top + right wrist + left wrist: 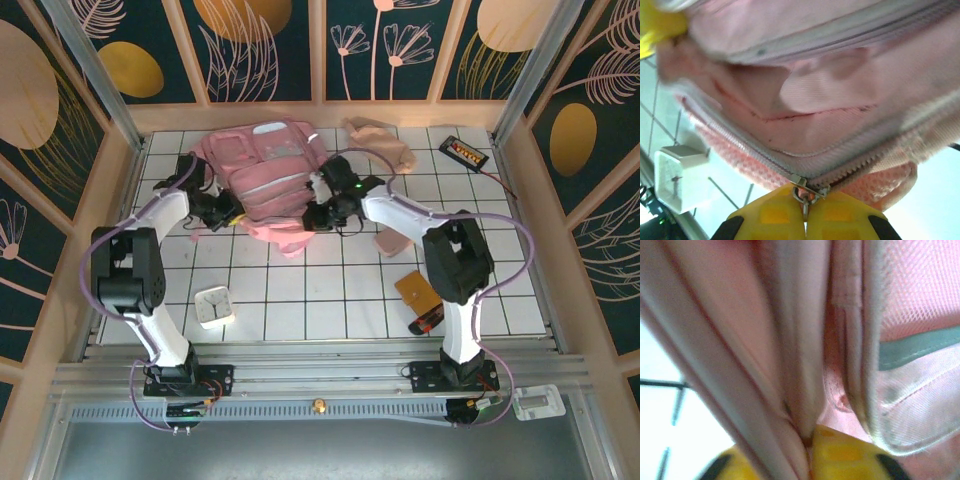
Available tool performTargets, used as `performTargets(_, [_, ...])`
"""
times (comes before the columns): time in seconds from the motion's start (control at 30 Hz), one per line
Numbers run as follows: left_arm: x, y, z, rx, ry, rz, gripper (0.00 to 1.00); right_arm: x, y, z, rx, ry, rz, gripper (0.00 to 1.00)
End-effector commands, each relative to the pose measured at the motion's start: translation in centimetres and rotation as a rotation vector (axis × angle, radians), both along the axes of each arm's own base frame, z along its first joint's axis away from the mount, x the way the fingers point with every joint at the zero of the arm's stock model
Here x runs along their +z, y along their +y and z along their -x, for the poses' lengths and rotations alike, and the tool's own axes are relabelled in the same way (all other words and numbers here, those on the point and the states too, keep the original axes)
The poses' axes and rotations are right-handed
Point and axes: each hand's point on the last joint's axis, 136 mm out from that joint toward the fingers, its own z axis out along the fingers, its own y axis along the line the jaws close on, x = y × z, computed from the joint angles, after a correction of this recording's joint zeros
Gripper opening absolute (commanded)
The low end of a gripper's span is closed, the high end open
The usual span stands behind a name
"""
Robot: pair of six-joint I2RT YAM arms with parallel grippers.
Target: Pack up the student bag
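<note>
The student bag (265,175), a big pink backpack, lies at the back middle of the tiled table, its opening facing the arms. My left gripper (222,212) is at the bag's left edge. Its yellow fingers (850,460) stand slightly apart, with a fold of the bag's pink fabric (795,390) lying between them. My right gripper (318,215) is at the bag's lower right edge. Here the yellow fingers (845,217) are pressed together on the metal zipper pull (804,192) of the bag's grey zipper, which runs apart to both sides above it.
A white square clock (214,306) sits front left. A beige cloth pouch (382,143) and a black device (464,151) lie at the back right. A flat pink pouch (390,243), a brown notebook (417,291) and a red-black marker (426,320) lie near the right arm.
</note>
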Motion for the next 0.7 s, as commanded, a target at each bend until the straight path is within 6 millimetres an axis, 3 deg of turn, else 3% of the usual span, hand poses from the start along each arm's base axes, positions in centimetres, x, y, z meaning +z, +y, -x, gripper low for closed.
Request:
performTargets(0.0, [2.1,2.7,-3.6,0.036,-0.128,-0.101,0.56,1.8,4.1,0.8,0.076,0.025,-0.087,0.0])
performTargets(0.1, [2.9,2.2,-1.8,0.09,-0.127,-0.037,0.7,1.5,5.5,-0.7,0.045,0.04,-0.103,0.0])
performTargets(0.17, [3.7,1.2,-0.3,0.14,-0.136,0.066,0.73,1.5,6.3,-1.4,0.033,0.047,-0.12,0.0])
performTargets(0.3, [4.1,-1.1,2.4,0.244,-0.122,0.315,0.81,1.5,7.4,-1.3,0.057,0.046,-0.131,0.0])
performTargets(0.37, [4.7,-2.0,2.7,0.276,-0.119,0.393,0.86,1.2,7.4,-0.9,0.067,0.05,-0.128,0.0])
performTargets(0.43, [5.3,-3.0,2.9,0.286,-0.109,0.433,0.98,1.0,7.5,-0.6,0.076,0.052,-0.128,0.0])
performTargets(0.47, [5.4,-3.5,2.9,0.289,-0.099,0.452,0.98,0.8,7.5,-0.5,0.078,0.053,-0.126,0.0])
performTargets(0.53, [5.2,-4.3,3.3,0.304,-0.076,0.475,0.98,0.8,7.6,-0.4,0.08,0.051,-0.129,0.0])
performTargets(0.67, [2.6,-5.0,4.4,0.384,-0.003,0.534,0.98,0.8,7.7,-0.4,0.084,0.048,-0.132,0.0])
